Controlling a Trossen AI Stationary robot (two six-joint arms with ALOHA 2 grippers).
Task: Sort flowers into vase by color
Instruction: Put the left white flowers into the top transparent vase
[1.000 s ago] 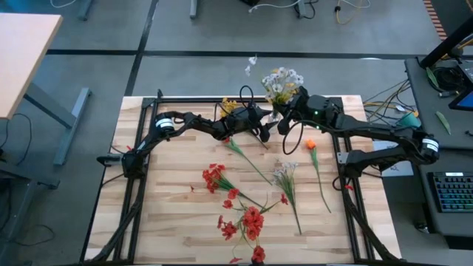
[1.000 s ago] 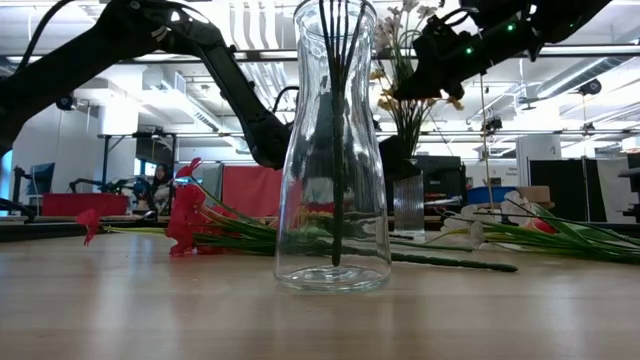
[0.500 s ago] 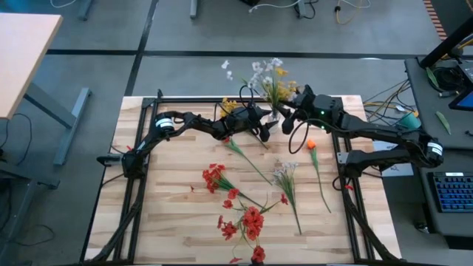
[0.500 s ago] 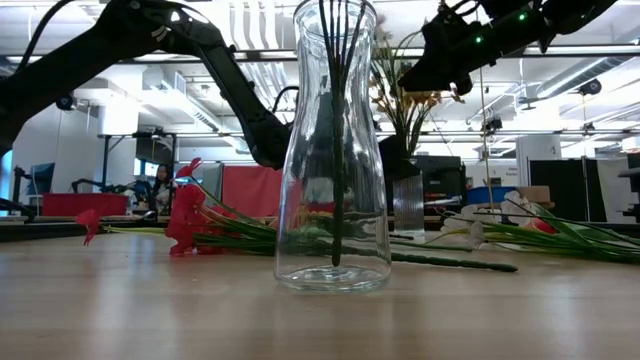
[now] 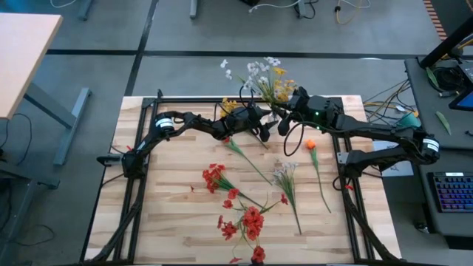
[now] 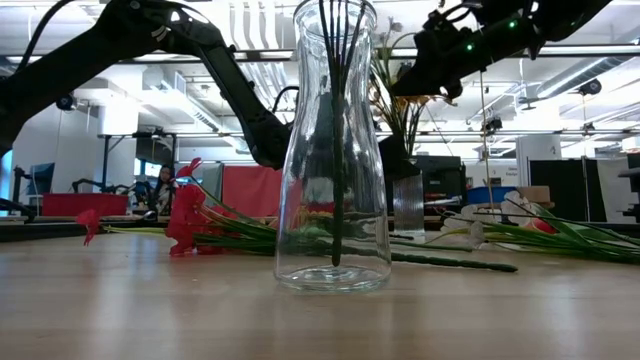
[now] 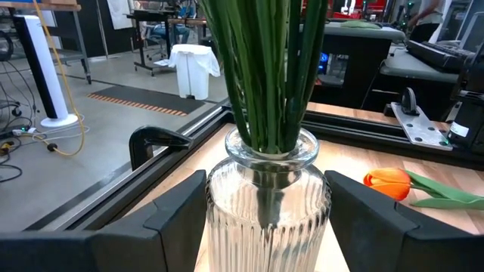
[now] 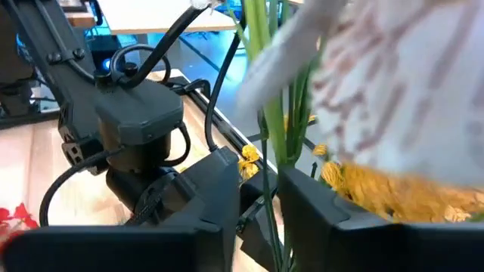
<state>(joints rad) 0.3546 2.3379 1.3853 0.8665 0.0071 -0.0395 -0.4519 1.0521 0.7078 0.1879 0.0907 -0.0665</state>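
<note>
A ribbed glass vase stands at the table's far middle, holding several green stems. Its white and yellow blossoms lean toward the far left. My left gripper reaches in level and is shut on this vase. My right gripper hovers above the vase mouth, fingers narrowly open with thin stems running between them. Loose red flowers, a white spray and an orange flower lie flat on the wood. My left gripper holds the ribbed vase by its shoulder, one finger on each side, just below the neck. The fingers come in level from the table's left. The vase stands upright on the table. My right gripper may touch the stems; I cannot tell.
A clear glass carafe with dark stems in it stands near the front edge. More red blossoms are there too. A loose green stem lies mid-table. A black frame borders the tabletop.
The white and yellow blossoms, upright over the ribbed vase a second ago, have tipped toward the far left, while their stems stay in the vase.
</note>
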